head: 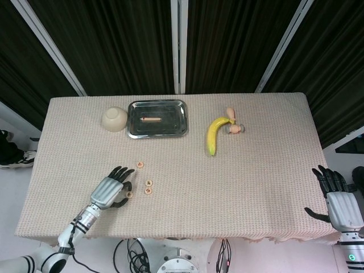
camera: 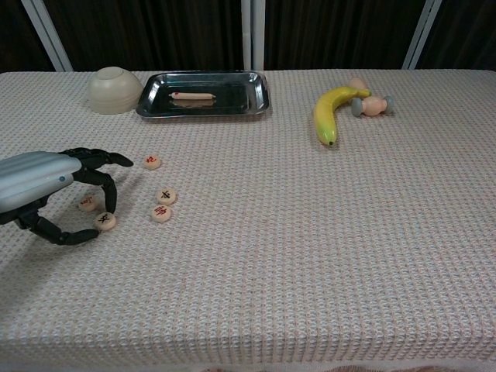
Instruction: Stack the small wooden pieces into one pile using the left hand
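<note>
Several small round wooden pieces lie on the cloth at the front left: one far piece (camera: 153,162) (head: 140,165), a close pair (camera: 166,195) (camera: 161,213), and two by my left hand (camera: 105,222) (camera: 87,204). My left hand (camera: 46,186) (head: 110,191) hovers low over those two. Its fingers (camera: 109,194) curl down onto the nearer piece, and the thumb reaches in from the front left. The piece still lies flat on the cloth. My right hand (head: 340,200) rests open at the table's front right edge, seen only in the head view.
A cream bowl (camera: 114,89) and a metal tray (camera: 248,101) holding a sausage (camera: 193,96) stand at the back left. A banana (camera: 329,111) and a pink toy (camera: 370,103) lie at the back right.
</note>
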{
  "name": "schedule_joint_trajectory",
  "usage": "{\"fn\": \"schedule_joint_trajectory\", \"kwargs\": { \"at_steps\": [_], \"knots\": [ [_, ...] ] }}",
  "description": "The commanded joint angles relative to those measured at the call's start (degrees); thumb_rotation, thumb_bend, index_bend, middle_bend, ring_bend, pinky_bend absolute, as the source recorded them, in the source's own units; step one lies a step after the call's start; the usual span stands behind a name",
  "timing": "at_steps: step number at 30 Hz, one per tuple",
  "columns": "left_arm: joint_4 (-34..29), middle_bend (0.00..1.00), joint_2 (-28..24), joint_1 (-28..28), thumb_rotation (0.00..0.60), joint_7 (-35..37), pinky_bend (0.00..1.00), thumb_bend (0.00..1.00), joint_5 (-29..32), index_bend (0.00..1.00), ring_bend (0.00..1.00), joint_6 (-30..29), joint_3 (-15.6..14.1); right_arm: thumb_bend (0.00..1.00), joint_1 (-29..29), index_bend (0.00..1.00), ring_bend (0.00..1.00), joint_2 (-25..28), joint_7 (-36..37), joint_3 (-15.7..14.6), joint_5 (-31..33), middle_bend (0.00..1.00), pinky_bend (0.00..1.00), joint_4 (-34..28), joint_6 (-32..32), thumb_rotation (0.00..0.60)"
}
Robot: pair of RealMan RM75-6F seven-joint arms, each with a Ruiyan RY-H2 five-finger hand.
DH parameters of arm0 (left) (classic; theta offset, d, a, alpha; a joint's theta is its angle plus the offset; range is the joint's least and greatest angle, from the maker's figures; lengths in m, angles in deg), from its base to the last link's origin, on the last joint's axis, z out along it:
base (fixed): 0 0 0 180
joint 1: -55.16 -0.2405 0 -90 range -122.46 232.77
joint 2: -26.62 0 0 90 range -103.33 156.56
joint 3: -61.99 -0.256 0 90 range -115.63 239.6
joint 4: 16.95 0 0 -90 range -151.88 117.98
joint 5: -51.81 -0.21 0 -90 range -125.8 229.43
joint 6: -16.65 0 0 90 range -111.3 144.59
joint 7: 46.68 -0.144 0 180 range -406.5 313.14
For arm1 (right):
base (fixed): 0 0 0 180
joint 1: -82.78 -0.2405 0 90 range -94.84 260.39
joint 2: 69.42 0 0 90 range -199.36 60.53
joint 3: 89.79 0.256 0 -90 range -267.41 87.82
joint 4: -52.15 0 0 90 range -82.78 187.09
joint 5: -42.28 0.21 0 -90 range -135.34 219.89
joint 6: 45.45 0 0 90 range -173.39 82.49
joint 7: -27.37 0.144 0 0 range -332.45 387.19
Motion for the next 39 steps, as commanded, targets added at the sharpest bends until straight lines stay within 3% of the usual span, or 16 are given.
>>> {"fn": "schedule_joint_trajectory", "kwargs": {
  "at_steps": [1, 21, 39],
  "knots": [
    [0.1, 0.05, 0.1, 0.0, 0.600, 0.1, 0.00, 0.30, 0.0, 0.48, 0.00, -0.1, -0.1, 0.00, 0.0, 0.00, 0.00, 0.0, 0.1, 0.0, 0.0, 0.00, 0.00, 0.1, 0.0, 0.600],
    [-1.8, 0.08, -2.8, -0.5, 0.600, 5.0, 0.00, 0.31, 2.9, 0.54, 0.00, -2.2, 1.7, 0.00, 0.4, 0.00, 0.00, -0.2, 0.8, -0.1, 0.1, 0.00, 0.00, 0.8, 0.3, 0.600],
    [3.7, 0.09, 0.3, -1.0, 0.600, 7.1, 0.00, 0.32, 3.6, 0.53, 0.00, -2.9, 1.7, 0.00, 0.5, 0.00, 0.00, -0.2, 0.4, 0.0, 0.4, 0.00, 0.00, 0.3, 0.3, 0.600]
  ]
}}
